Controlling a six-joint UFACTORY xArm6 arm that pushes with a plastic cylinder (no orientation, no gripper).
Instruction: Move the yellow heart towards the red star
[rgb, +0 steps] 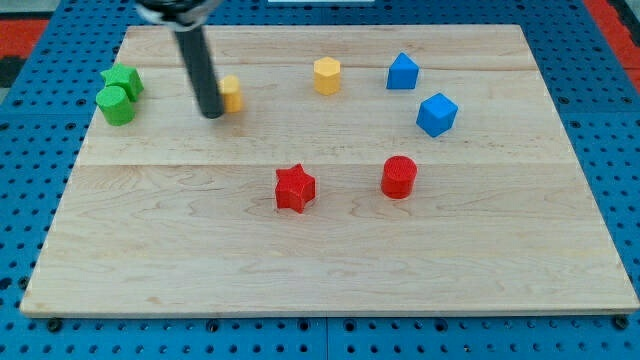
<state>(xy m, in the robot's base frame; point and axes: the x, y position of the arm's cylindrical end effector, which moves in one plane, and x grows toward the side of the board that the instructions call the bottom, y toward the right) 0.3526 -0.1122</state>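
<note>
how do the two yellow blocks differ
The yellow block by my tip is partly hidden behind the rod, so its shape is hard to make out; the yellow hexagonal block is fully in view. The first sits toward the view's left, right beside my tip; the second sits nearer the view's top centre, well clear of the rod. Both are the same yellow and rest on the wooden board.
</note>
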